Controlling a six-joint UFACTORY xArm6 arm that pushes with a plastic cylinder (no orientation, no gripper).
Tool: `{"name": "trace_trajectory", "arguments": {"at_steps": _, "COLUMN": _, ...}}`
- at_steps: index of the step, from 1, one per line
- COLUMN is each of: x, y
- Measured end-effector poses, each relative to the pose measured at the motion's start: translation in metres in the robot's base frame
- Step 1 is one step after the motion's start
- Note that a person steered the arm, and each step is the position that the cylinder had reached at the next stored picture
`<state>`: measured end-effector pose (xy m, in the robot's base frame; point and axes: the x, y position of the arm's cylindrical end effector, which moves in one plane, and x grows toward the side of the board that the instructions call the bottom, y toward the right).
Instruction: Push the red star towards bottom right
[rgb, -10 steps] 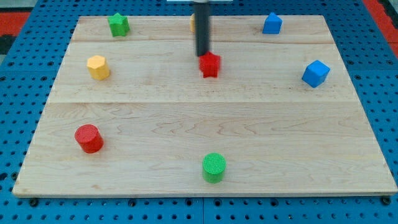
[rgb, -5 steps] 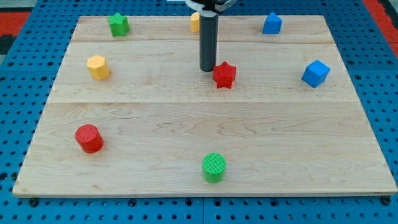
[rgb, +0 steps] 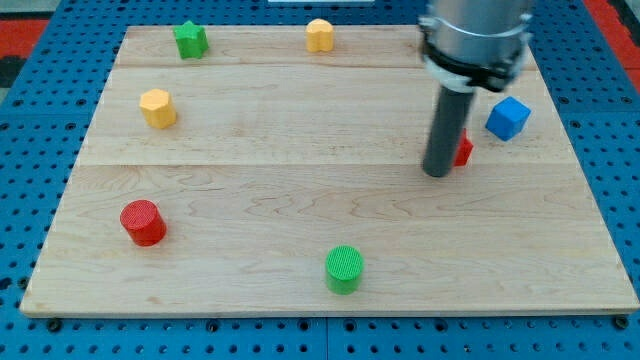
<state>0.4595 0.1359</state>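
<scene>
Straight dark rod with my tip (rgb: 437, 174), beneath a grey, black-banded cylindrical mount.

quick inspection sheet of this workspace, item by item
surface: wooden board, flat on a blue pegboard.
job's things: red star, mostly hidden behind the rod, at the view's right.
my tip: at the star's left edge, apparently touching.
clutter: blue cube, green star, two yellow blocks, red cylinder, green cylinder.
claw: nothing seen.
cables: nothing seen.
surroundings: pegboard, with red patches at the upper left and right.
</scene>
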Motion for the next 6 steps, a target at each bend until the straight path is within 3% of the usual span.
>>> {"name": "trace_trajectory", "arguments": {"at_steps": 1, "x": -0.029, "y": -0.093}}
{"name": "trace_trajectory", "arguments": {"at_steps": 2, "x": -0.066, "y": -0.07}}
{"name": "trace_trajectory", "arguments": {"at_steps": 3, "x": -0.064, "y": -0.023}}
{"name": "trace_trajectory", "arguments": {"at_steps": 5, "x": 0.03, "y": 0.05}}
{"name": "trace_trajectory", "arguments": {"at_steps": 6, "x": 0.035, "y": 0.049}}
